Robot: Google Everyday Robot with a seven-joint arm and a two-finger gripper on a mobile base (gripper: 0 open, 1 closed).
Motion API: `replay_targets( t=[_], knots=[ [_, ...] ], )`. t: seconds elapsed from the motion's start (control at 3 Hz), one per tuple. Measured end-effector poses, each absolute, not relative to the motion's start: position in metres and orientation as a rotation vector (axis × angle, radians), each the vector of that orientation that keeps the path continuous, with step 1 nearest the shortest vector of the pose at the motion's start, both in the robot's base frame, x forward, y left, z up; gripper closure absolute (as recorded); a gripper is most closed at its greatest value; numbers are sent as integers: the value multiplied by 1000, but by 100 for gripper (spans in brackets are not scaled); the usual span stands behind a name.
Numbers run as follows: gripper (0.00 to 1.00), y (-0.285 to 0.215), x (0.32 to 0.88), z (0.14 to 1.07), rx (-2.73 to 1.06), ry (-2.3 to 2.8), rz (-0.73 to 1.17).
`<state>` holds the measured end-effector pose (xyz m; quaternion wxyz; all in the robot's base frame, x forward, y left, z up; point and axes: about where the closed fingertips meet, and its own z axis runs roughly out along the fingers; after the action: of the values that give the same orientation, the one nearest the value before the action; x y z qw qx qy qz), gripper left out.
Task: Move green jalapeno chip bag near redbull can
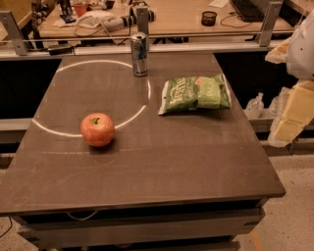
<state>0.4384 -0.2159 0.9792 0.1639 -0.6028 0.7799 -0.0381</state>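
1. Camera view looked down on a dark table [147, 176], with a pale ring of light [142, 110] lying across its far left part.
2. The bag [195, 94] lay flat on the far right part of the table. It was green with white lettering and a small red mark, and its long side ran across the view.
3. The can [139, 54] stood upright near the table's far edge, at the ring's far side. It was beyond the bag and to its left, near it but not touching.
4. An apple [97, 129] sat on the ring's near arc, well apart from the bag and closer to the camera than the can.
5. The gripper [289, 122] hung at the picture's right edge, past the table's right side and about level with the bag. It touched nothing on the table. It was spread wide open.
6. Behind the table stood a desk [171, 19] carrying cables, a keyboard [250, 7] and a dark cup [209, 18].
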Motion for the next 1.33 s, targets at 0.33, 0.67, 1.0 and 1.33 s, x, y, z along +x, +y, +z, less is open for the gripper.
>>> replay_targets(
  t=[0.33, 0.67, 1.0, 1.33],
  knots=[
    [0, -216, 438, 979, -1719, 2223, -109],
    [0, -217, 449, 980, -1621, 2210, -109],
    [0, -224, 469, 979, -1415, 2189, -107],
    [0, -235, 494, 974, -1236, 2126, -45]
  ],
)
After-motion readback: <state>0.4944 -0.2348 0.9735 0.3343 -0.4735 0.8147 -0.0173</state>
